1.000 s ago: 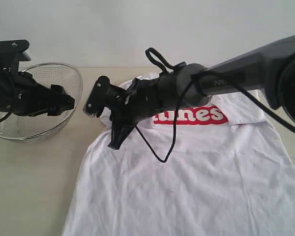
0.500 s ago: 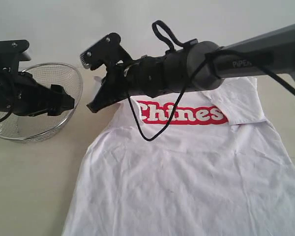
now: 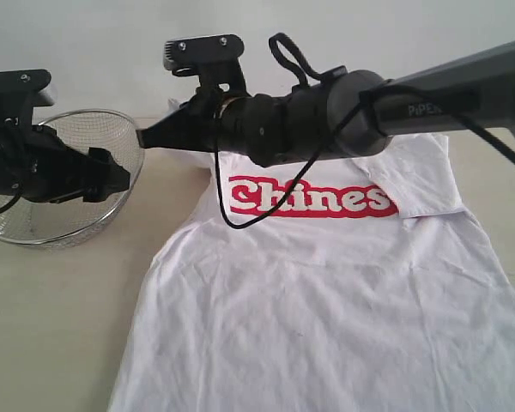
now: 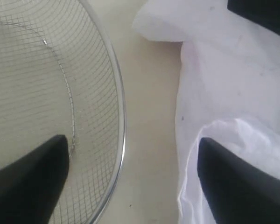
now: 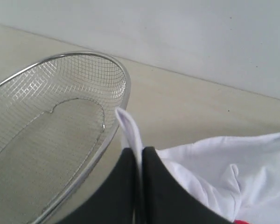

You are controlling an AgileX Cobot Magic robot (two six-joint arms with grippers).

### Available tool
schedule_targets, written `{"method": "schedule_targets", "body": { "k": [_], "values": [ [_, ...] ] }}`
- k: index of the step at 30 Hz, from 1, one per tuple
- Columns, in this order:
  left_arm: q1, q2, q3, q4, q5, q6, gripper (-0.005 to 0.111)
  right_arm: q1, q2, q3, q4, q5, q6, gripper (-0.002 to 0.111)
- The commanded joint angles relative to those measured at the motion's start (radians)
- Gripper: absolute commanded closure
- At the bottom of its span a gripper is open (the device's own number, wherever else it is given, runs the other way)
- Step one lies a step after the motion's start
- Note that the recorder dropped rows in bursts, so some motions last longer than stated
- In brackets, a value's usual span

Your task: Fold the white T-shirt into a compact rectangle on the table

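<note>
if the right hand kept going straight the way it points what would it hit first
Probably the wire basket: its rim lies just ahead of the right hand, shut on a white T-shirt fold. Height is unclear, so it might pass over.

Exterior camera: near side, facing far. My left wrist camera stares close, straight down; my right peers low, leftward. All share the round wire-mesh metal basket (image 3: 112, 136) (image 4: 46, 70) (image 5: 51, 107) and white T-shirt (image 3: 326, 300) (image 4: 224, 70) (image 5: 224, 163).
</note>
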Motion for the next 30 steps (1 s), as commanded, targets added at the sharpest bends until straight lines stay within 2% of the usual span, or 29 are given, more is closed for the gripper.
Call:
{"method": "schedule_targets", "body": {
  "k": [1,5,30],
  "values": [
    [0.003,-0.011,-0.001,-0.011,0.005,-0.002,0.035,-0.006,-0.019,-0.004,0.097,-0.035,0.028,0.108],
    [0.003,-0.011,-0.001,-0.003,0.005,-0.001,0.035,-0.029,-0.019,-0.004,0.192,-0.035,0.028,0.108],
    [0.003,-0.011,-0.001,0.008,0.013,-0.001,0.035,-0.160,-0.021,0.011,0.358,0.039,0.001,0.108]
  ]
}}
